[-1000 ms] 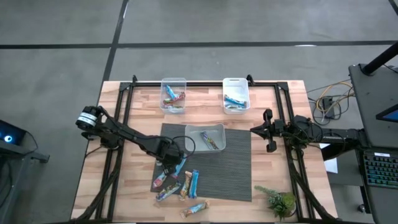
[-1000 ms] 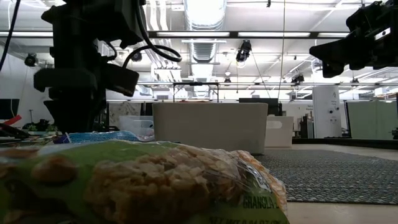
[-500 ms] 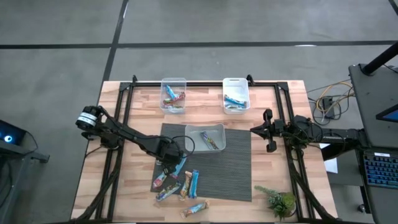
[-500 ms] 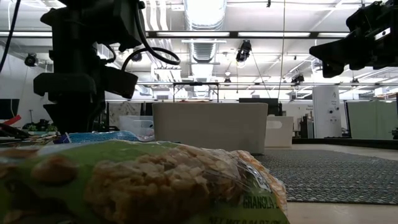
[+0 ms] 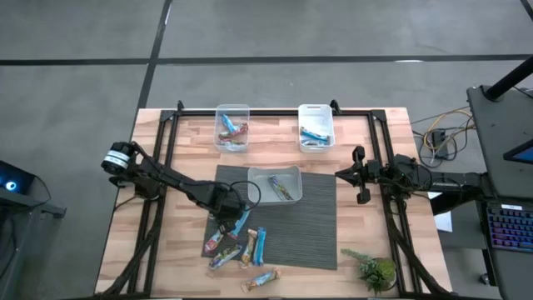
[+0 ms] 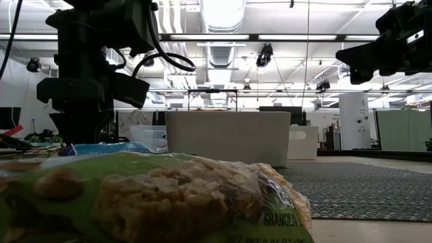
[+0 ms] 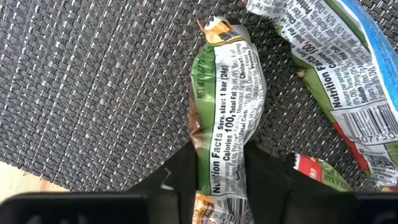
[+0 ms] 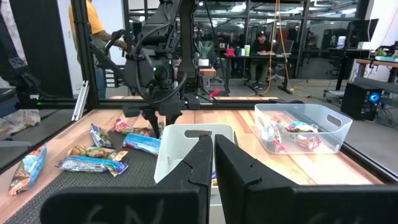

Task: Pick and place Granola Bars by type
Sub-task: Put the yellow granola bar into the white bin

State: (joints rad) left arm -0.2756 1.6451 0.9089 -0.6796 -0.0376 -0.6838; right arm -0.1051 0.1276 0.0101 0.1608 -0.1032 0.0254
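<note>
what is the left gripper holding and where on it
The left gripper pinches a green-wrapped granola bar across its width near one end, above the mat. The right gripper holds nothing.

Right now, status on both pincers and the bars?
Left pincer down on the mat, closed on a green-wrapped bar. Right pincer shut, empty, waiting at the table's right. Loose bars crowd the pick; nothing blocking.

From my seat, the dark woven mat (image 5: 312, 225) lies open toward three o'clock. The clear rectangular plastic tub (image 5: 275, 182) blocks twelve o'clock, and the loose wrapped granola bars (image 5: 241, 247) crowd six o'clock, beside the left gripper (image 5: 231, 220).
</note>
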